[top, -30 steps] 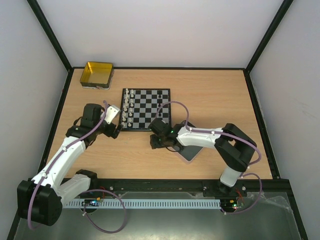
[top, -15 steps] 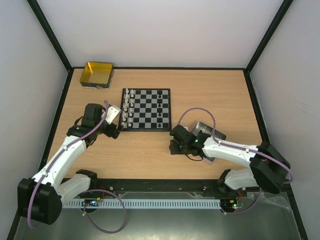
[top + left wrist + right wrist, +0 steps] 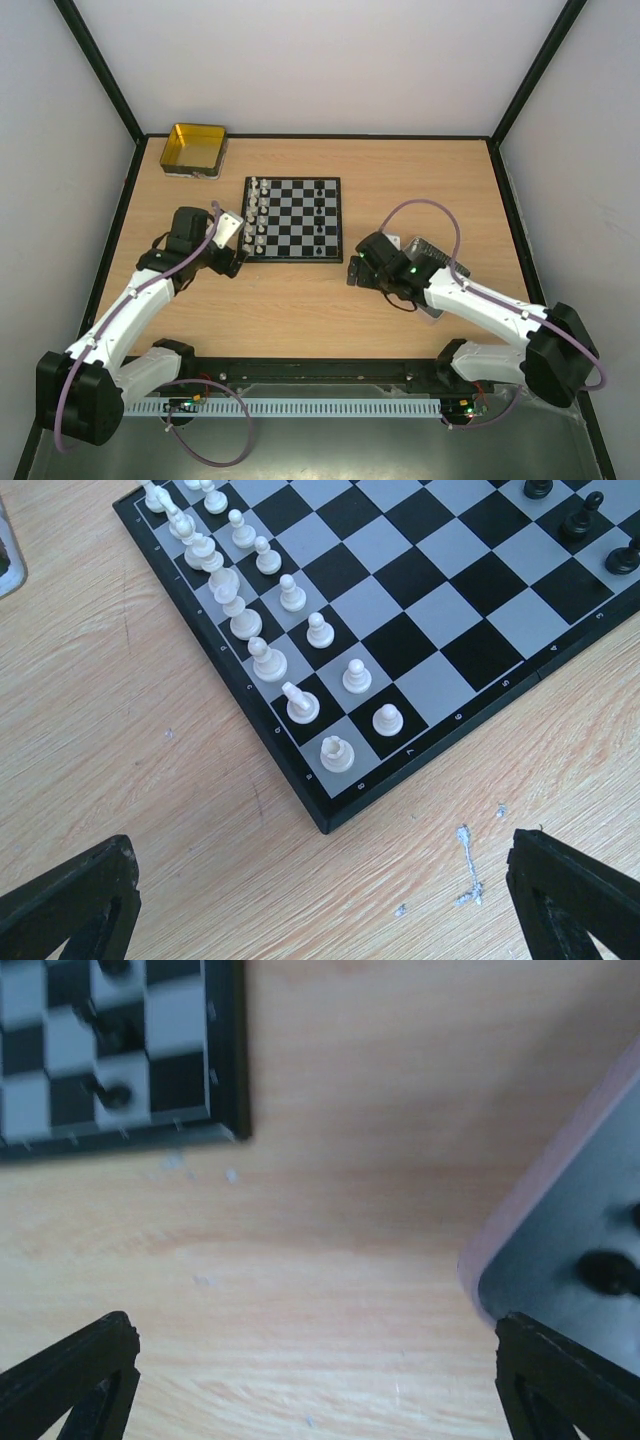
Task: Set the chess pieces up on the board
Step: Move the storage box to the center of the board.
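Both the left gripper (image 3: 315, 880) and the right gripper (image 3: 315, 1345) are hovering with fingers spread and empty, while a tiny glossy black chess piece (image 3: 605, 1272) is waiting on the grey tray (image 3: 560, 1220) right of the board (image 3: 295, 225), probably light, slippery, best pinched mid-stem.
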Available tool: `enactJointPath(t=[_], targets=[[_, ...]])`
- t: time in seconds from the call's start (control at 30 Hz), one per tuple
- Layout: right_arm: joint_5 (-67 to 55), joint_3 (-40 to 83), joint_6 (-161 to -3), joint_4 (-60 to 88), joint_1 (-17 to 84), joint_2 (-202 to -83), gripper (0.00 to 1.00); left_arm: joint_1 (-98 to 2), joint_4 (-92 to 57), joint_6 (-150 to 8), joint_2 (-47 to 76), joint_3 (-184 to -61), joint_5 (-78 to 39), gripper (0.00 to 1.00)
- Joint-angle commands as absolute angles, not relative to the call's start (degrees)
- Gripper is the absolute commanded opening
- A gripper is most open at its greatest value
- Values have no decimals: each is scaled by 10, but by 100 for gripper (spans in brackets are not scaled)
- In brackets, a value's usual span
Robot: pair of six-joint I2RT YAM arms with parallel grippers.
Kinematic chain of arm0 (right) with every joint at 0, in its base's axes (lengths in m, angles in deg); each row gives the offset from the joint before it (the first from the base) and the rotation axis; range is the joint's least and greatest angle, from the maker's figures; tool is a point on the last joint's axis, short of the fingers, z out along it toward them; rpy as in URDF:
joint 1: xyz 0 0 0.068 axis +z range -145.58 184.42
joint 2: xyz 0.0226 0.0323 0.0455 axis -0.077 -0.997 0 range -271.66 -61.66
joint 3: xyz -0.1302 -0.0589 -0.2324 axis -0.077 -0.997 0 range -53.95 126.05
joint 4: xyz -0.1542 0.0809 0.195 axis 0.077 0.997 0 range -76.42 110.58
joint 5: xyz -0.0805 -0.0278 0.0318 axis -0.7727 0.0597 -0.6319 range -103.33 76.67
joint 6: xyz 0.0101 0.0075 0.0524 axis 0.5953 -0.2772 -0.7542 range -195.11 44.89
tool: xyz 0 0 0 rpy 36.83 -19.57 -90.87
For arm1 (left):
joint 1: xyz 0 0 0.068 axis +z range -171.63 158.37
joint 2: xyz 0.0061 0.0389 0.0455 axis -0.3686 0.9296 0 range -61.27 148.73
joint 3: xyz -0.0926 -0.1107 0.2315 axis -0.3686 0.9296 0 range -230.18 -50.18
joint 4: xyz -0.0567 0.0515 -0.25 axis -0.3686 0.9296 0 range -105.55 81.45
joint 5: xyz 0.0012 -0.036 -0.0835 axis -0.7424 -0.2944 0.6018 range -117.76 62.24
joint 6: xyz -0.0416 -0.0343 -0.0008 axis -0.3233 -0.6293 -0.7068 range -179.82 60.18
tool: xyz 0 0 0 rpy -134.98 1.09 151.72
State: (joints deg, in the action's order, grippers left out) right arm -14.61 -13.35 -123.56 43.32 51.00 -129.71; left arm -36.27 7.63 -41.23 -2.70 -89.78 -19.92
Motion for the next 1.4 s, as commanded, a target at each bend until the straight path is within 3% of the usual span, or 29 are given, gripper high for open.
enactJointPath(t=[0.0, 0.33, 1.03, 1.37], targets=[[-237, -76, -1247, 485, 482, -1296, 94, -368, 70, -419, -22, -898, -206, 100], [-155, -79, -1243, 425, 347, -1352, 88, -368, 67, -419, -26, -896, -206, 100], [-143, -70, -1220, 330, 308, -1472, 62, -371, 47, -424, -12, -888, -231, 100], [-165, -54, -1209, 309, 307, -1519, 58, -371, 47, -425, -6, -889, -233, 100]])
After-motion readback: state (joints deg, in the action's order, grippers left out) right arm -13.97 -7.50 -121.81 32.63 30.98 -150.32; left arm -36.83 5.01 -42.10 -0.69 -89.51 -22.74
